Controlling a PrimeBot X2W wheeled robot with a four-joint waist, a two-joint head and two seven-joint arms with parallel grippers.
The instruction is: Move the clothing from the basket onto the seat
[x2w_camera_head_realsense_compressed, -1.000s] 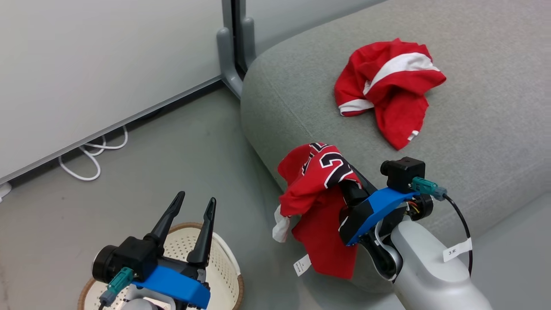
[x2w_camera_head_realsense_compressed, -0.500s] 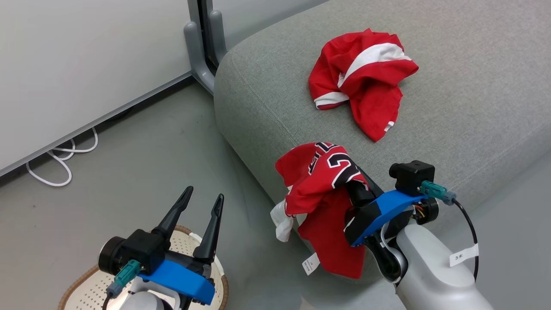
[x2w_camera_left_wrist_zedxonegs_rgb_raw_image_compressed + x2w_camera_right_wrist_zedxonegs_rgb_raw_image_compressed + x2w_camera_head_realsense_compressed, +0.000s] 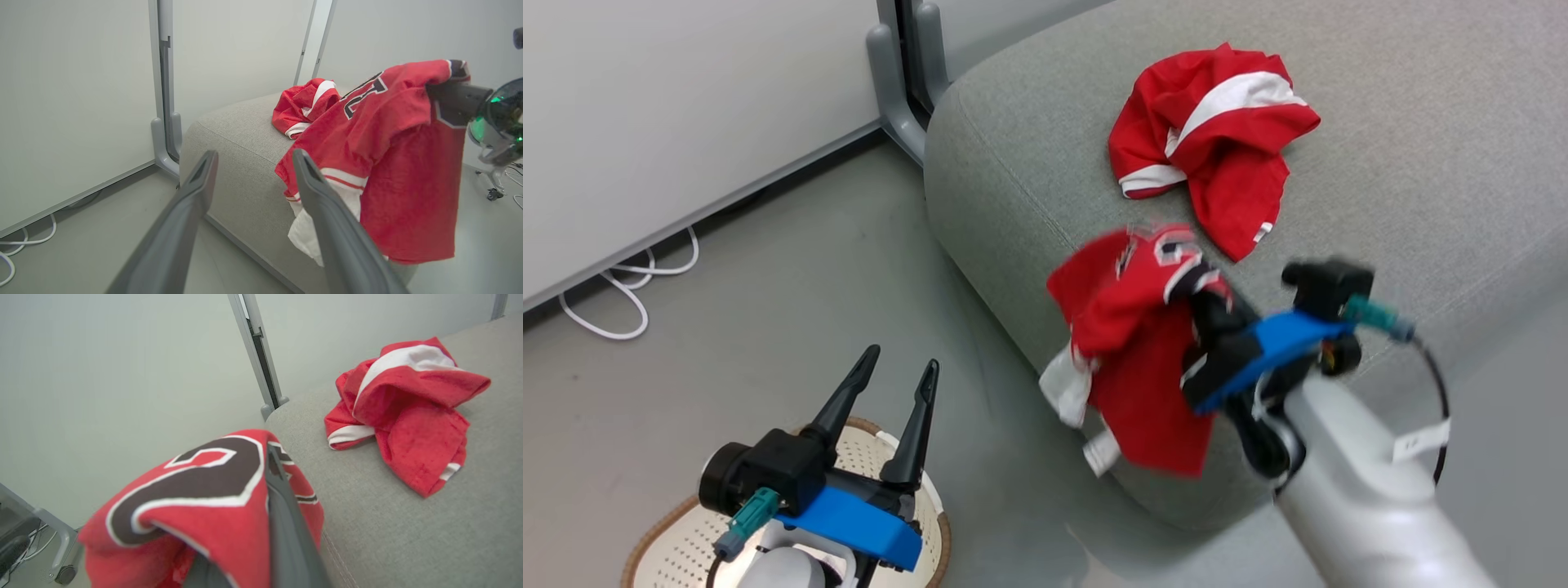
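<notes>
1. Since half a second ago, our right gripper point(image 3: 1210, 309) has carried the jersey point(image 3: 1131, 327) farther over the edge of the seat point(image 3: 1421, 212), nearer the striped garment point(image 3: 1217, 131). Both gripper and jersey are motion-blurred in the head view.
2. Our left gripper point(image 3: 902, 358) hovers with its long, dark, tapered fingers spread and nothing between them. The head view gives us the basket point(image 3: 682, 545) directly beneath that wrist: cream perforated plastic with a brown woven-look rim. The left wrist view instead looks past the fingers to the jersey's white hem.
3. Our right gripper is clamped on the jersey. The right wrist view shows a grey finger against a fold bearing a black number outlined in white. From the left wrist view, the cloth hangs limp below that gripper, in front of the seat's rounded side; we cannot tell whether it touches.
4. Beyond the right fingertips, the striped garment lies crumpled on the seat's coarse grey weave. The right wrist view shows a stitched seam along the seat's edge.
</notes>
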